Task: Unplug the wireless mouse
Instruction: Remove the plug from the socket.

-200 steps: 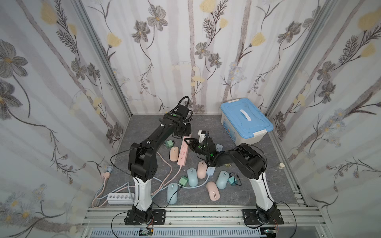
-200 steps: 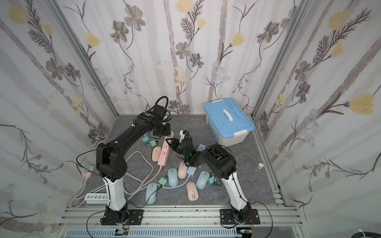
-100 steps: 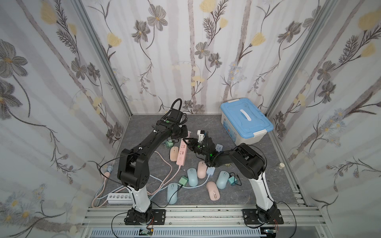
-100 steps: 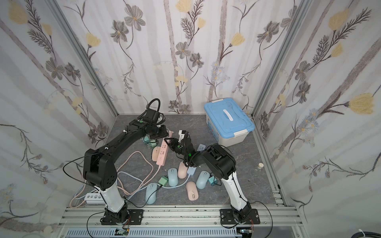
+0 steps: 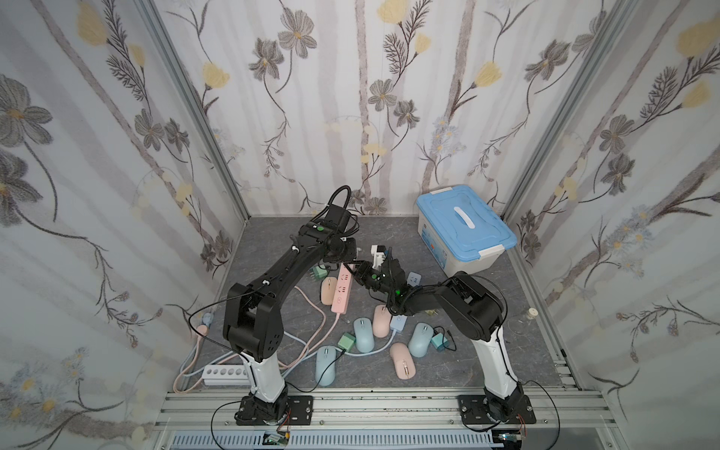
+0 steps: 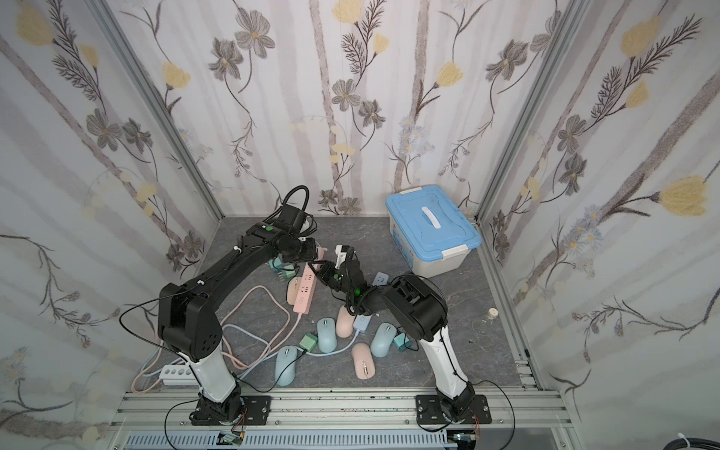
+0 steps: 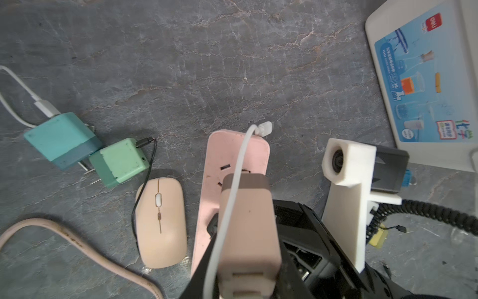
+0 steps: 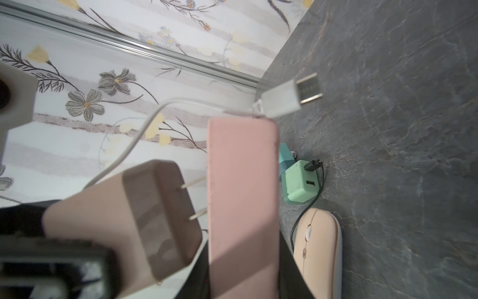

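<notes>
My left gripper [image 7: 248,233] is shut on a beige-pink charger [image 7: 248,220] and holds it over the far end of the pink power strip [image 5: 342,288]. My right gripper [image 8: 244,259] is shut on that strip [image 8: 243,168]. The charger's two prongs [image 8: 194,199] show bare between charger and strip; whether their tips still sit in the socket I cannot tell. A white cable runs along the charger, its USB plug [image 8: 292,94] hanging free. A beige wireless mouse [image 7: 160,222] lies beside the strip, with a thin black cable along its side.
A mint charger [image 7: 119,161] and a teal charger [image 7: 60,139] lie near the beige mouse. Several more mice and chargers [image 5: 364,335] are scattered toward the front. A blue-lidded box [image 5: 463,230] stands at the back right, a white power strip [image 5: 226,374] at the front left.
The left arm's elbow has swung out to the left and its wrist has shifted slightly at the strip's far end. The right arm has stayed in place on the strip.
</notes>
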You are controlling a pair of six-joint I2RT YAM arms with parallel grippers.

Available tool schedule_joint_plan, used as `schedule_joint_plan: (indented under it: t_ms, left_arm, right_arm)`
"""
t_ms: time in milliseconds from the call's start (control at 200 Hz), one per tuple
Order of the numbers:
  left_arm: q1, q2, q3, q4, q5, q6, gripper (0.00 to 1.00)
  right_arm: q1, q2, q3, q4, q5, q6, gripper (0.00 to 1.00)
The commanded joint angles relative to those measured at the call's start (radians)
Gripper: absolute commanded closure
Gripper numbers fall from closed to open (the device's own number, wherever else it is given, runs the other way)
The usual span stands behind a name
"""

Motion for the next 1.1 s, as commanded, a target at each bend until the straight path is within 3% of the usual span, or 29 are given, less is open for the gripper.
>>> schedule_joint_plan:
  t_ms: [0,80,115,170,195,260,320,355,410,455,525,570,654,764,819,894,1009,1099]
  left_arm:
    - [-0.036,0.024,0.077,-0.118,0.107,0.012,1.0]
    - [-0.009,0.03,0.041,-0.024,0.317,-0.054,1.0]
    - [-0.018,0.045,0.078,-0.085,0.229,-0.029,1.0]
    - [-0.073,0.077,0.179,-0.22,-0.031,0.053,1.0]
    - [-0.092,0.081,0.198,-0.233,-0.066,0.075,1.0]
    - [-0.083,0.038,0.137,-0.133,0.06,0.047,1.0]
    - [-0.084,0.005,0.102,-0.103,-0.003,0.041,1.0]
    - [-0.077,-0.008,0.084,-0.072,0.03,0.043,1.0]
    - [-0.023,-0.016,0.02,0.039,0.268,-0.017,1.0]
    - [0.014,0.005,0.002,0.071,0.377,-0.047,1.0]
    - [0.011,0.035,0.065,-0.045,0.248,0.012,1.0]
    - [-0.004,0.001,0.039,-0.009,0.181,0.038,1.0]
    - [0.002,-0.139,-0.146,0.256,0.277,-0.001,1.0]
    - [0.043,-0.149,-0.248,0.37,0.403,-0.115,1.0]
    - [0.045,-0.128,-0.227,0.296,0.377,-0.138,1.0]
    - [0.033,-0.073,-0.096,0.086,0.283,-0.101,1.0]
    - [0.032,-0.021,0.007,-0.046,0.237,-0.068,1.0]
    - [-0.025,0.006,0.111,-0.158,0.013,0.02,1.0]
  right_arm:
    - [-0.007,0.006,-0.006,-0.217,0.134,0.049,1.0]
    - [-0.007,0.005,-0.004,-0.221,0.128,0.038,1.0]
    - [-0.006,0.002,-0.003,-0.227,0.133,0.035,1.0]
    - [-0.006,-0.001,-0.006,-0.234,0.135,0.034,1.0]
    - [-0.006,-0.002,-0.007,-0.233,0.134,0.031,1.0]
    - [-0.006,-0.004,-0.009,-0.23,0.134,0.026,1.0]
    - [-0.006,-0.006,-0.005,-0.245,0.137,0.024,1.0]
    - [-0.006,-0.005,-0.004,-0.246,0.134,0.024,1.0]
    - [-0.006,-0.008,-0.003,-0.252,0.135,0.018,1.0]
    - [-0.006,-0.008,-0.001,-0.253,0.131,0.009,1.0]
    - [-0.006,-0.016,-0.002,-0.276,0.134,0.006,1.0]
    - [-0.006,-0.019,-0.003,-0.281,0.132,0.003,1.0]
    - [-0.009,-0.016,-0.003,-0.276,0.125,0.016,1.0]
    - [-0.011,-0.011,0.009,-0.296,0.123,0.033,1.0]
    - [-0.015,-0.009,0.044,-0.366,0.115,0.026,1.0]
    - [-0.013,-0.013,0.059,-0.402,0.123,0.016,1.0]
    - [-0.012,-0.013,0.079,-0.448,0.118,0.008,1.0]
    - [-0.012,-0.011,0.092,-0.467,0.113,0.004,1.0]
